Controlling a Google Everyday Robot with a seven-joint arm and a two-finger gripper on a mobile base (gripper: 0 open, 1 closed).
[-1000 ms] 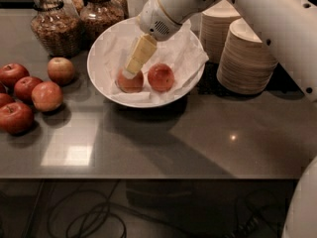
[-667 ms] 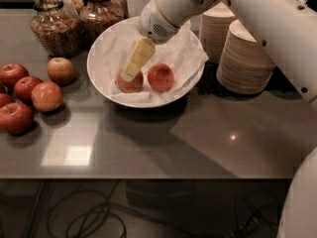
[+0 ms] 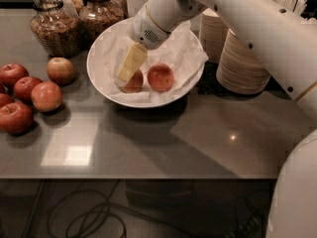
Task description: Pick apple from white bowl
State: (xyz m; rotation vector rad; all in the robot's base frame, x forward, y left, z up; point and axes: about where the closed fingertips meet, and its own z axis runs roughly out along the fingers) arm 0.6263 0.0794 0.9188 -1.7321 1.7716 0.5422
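Pale yellow gripper (image 3: 127, 73) sits low inside the wide white paper-lined bowl (image 3: 97, 69), over a paler yellow-orange apple (image 3: 136, 84), just beside the small deep-red apple (image 3: 160, 77); its grip is empty, though how far open it is can't be told.

Along the left edge of the worktop (image 3: 163, 148) a cluster of loose apples (image 3: 47, 95) is gathered. Two glass jars (image 3: 52, 31) with brown contents are stood at the back-left corner. Stacks of tan paper bowls (image 3: 242, 66) are set toward the back-right corner. Cables (image 3: 94, 217) are seen below the front edge. The hand (image 3: 126, 73) is held over the back-centre.
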